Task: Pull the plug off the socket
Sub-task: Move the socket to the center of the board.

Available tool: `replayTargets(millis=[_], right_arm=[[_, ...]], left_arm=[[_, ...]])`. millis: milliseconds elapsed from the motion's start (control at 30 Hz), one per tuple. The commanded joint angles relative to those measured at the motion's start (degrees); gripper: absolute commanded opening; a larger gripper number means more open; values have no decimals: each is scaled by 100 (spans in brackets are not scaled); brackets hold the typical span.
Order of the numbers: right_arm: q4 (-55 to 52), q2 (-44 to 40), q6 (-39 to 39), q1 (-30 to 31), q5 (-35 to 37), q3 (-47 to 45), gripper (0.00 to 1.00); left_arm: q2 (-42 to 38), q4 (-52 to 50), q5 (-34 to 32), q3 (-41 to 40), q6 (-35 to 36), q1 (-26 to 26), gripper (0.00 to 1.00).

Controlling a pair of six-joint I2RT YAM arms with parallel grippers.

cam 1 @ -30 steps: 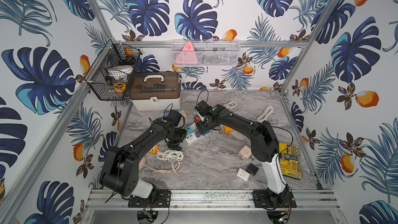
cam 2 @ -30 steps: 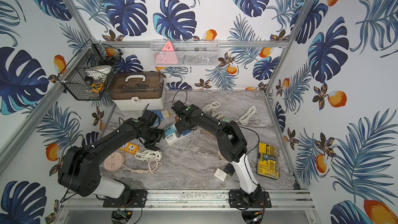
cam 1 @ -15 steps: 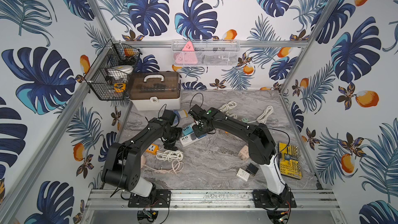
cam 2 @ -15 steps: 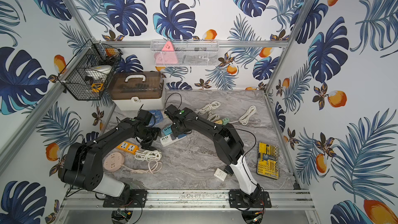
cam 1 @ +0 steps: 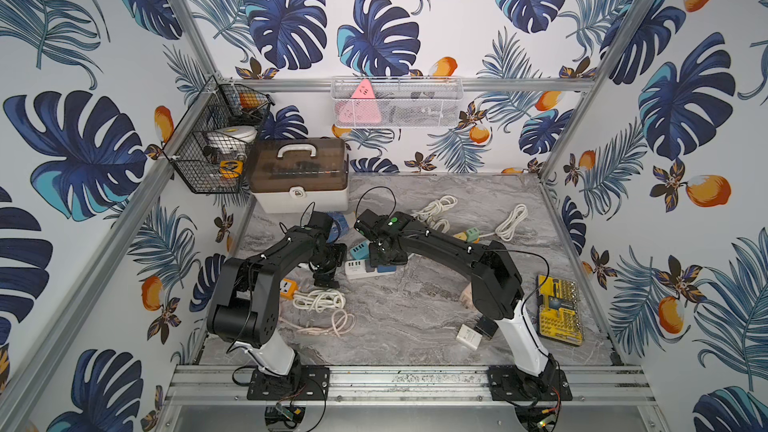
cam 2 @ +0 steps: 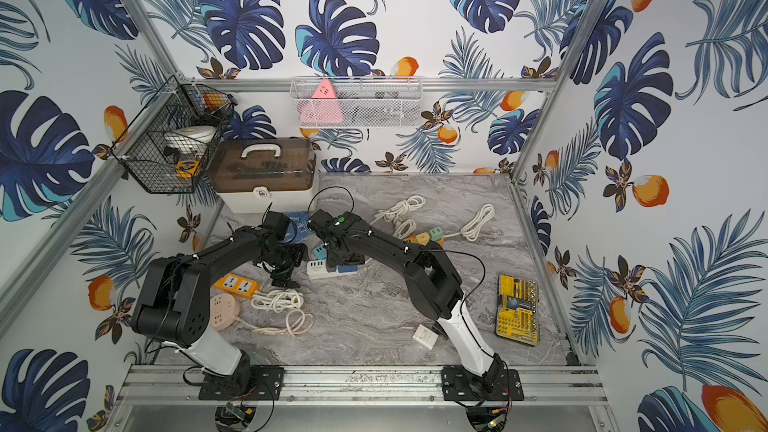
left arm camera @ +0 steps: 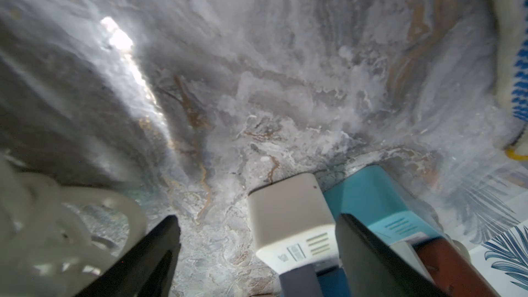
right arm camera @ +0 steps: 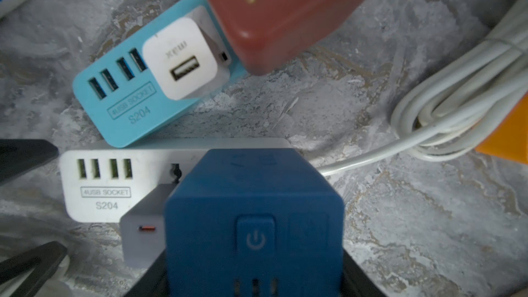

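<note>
Two pincers worked at one white socket strip [right arm camera: 105,187]. The right gripper [cam 1: 383,258] seemed clamped on the blue plug [right arm camera: 254,224], which sat between its jaws and looked not yet free of the strip directly beneath. The left gripper [left arm camera: 257,220] stood wide, the strip's end between its fingers but ungripped. To my eye the pull was only starting. The next move called for a straight lift with the strip pinned down.

white socket [right arm camera: 94,184]: smooth plastic | blue plug [right arm camera: 254,195]: matt plastic | table [right arm camera: 400,224]: glossy, marbled
</note>
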Motion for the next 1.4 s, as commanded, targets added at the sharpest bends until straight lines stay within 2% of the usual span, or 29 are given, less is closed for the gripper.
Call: replayTargets(millis=[0,133,267,700,833,967,1133,1267,1367], right_arm=[[-478,-79,844,21,58,-101,33],[-178,-408,1313,18,-176,-585,32],[-305,-397,1603,16,-263,-488,32],[-215,-212,1933,252,-717,-342,30],[-535,-79,1987,326,-824,-98,29],[-372,-244,2152,372,-916,-447,29],[-121,-282,2371,377,-999,-505,30],[-179,-124,2376,372,-1213,-139,32],[-70,-89,2396,377,-1447,-188,33]], left_arm=[[3,24,9,75,-101,-4,92],[30,135,-1,42,-122,-7,91],[200,85,73,116,-67,-55,91],[562,142,159,145,-67,-212,88],[567,5,79,259,16,-204,88],[517,68,8,293,27,-207,90],[606,176,88,187,-16,-332,79],[605,258,120,64,-55,-350,77],[646,246,123,106,-7,-349,75]])
